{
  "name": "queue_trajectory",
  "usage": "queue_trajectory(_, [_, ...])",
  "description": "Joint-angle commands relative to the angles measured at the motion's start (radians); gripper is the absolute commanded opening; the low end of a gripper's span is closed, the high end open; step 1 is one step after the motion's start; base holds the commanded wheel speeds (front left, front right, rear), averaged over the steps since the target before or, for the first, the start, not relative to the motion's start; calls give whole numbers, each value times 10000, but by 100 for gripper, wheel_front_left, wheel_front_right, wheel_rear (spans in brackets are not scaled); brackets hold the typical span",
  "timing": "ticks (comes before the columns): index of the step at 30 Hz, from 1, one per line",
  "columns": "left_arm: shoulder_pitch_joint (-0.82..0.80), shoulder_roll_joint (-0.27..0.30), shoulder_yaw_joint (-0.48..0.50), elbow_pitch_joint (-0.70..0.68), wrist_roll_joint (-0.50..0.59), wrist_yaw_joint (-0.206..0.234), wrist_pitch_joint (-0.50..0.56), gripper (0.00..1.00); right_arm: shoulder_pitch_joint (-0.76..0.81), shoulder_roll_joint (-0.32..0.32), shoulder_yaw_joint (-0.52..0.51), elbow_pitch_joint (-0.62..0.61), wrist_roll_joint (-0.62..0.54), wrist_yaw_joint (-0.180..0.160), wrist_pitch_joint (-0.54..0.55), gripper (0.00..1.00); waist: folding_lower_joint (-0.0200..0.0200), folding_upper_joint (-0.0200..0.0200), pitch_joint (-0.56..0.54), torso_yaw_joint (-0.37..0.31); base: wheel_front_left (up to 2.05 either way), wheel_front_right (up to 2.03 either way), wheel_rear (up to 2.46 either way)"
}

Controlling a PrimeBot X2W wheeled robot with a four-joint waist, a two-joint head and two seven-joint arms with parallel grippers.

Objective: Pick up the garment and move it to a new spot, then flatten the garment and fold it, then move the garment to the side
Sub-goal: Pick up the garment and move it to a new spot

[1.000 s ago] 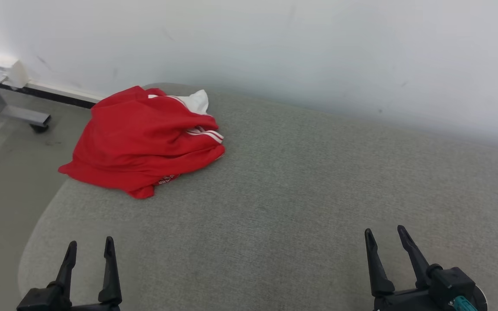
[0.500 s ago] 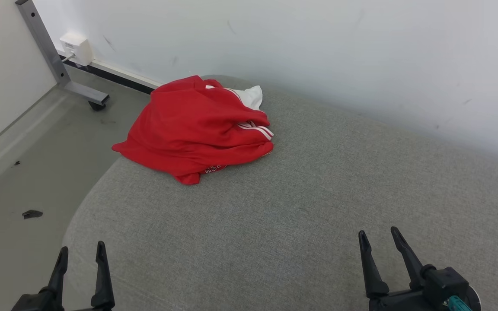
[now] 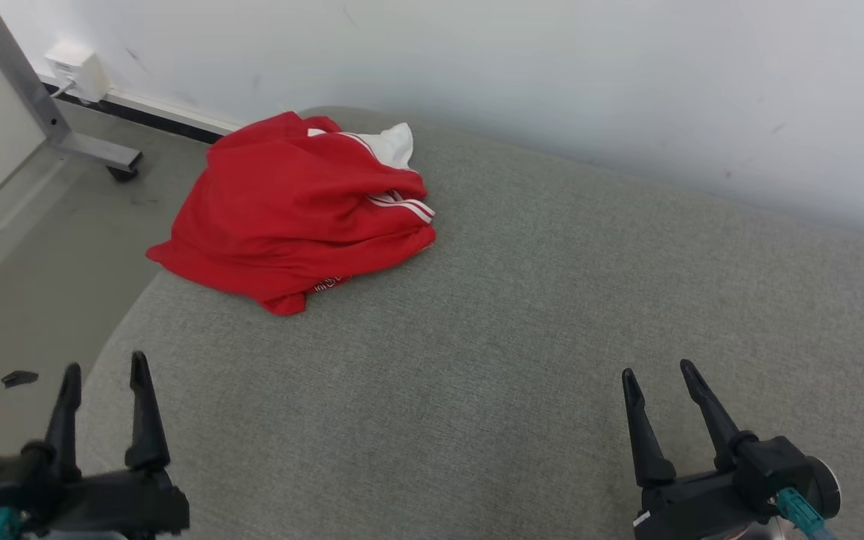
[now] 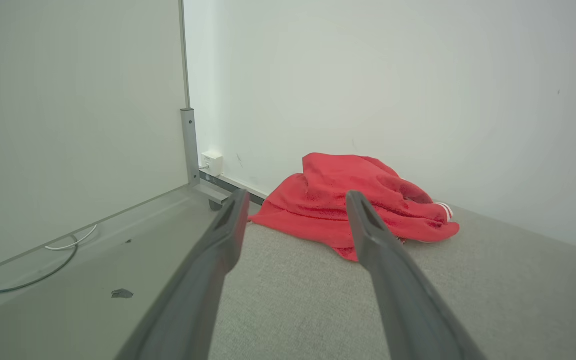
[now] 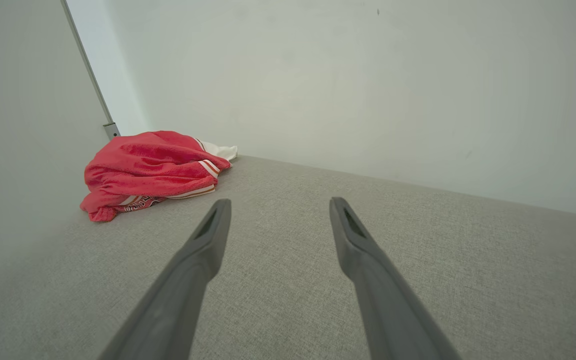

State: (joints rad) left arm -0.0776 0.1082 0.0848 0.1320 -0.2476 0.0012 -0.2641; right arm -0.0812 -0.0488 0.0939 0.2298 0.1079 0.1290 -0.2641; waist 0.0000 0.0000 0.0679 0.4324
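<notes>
A red garment (image 3: 293,214) with white stripes and a white patch lies crumpled at the far left corner of the grey fabric surface (image 3: 522,330), one edge hanging over the left side. My left gripper (image 3: 105,367) stands open at the lower left, near the surface's left edge, well short of the garment. At the lower right my right gripper (image 3: 657,371) is open and empty too. In the left wrist view the garment (image 4: 318,200) lies ahead of the open left gripper (image 4: 295,199). In the right wrist view the garment (image 5: 148,172) is far to the left of the right gripper (image 5: 278,202).
A white wall (image 3: 552,90) runs along the back of the surface. Left of it is grey floor (image 3: 34,247) with a metal frame leg on a caster (image 3: 106,157), a white wall box (image 3: 72,64) and a small dark scrap (image 3: 19,379).
The head camera has shifted, so the whole scene slid within the picture. Both grippers show a little higher in the picture, more of the left one in sight; the garment lies as before.
</notes>
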Motion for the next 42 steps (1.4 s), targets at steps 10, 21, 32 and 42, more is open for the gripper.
queue_trajectory(10, [-3063,957,712,-116,-386,-183,37,100,-1012,-357,-396,-530,-612,24,93,100,0,0,2352,-2203,0,0,0])
queue_trajectory(21, [-6617,2421,1150,1077,-946,-471,758,100,-1186,-435,-1538,-1420,-939,22,9,100,0,0,3754,-3832,0,0,0])
queue_trajectory(32, [-7755,3392,973,4178,-1189,-880,1993,100,-1352,-453,-1654,-1684,-985,22,1,100,0,0,3906,-4076,0,0,0])
queue_trajectory(42, [-7618,3787,375,7039,-1605,-1224,3699,100,-1409,-386,-1604,-1610,-949,22,-5,100,0,0,3899,-4195,0,0,0])
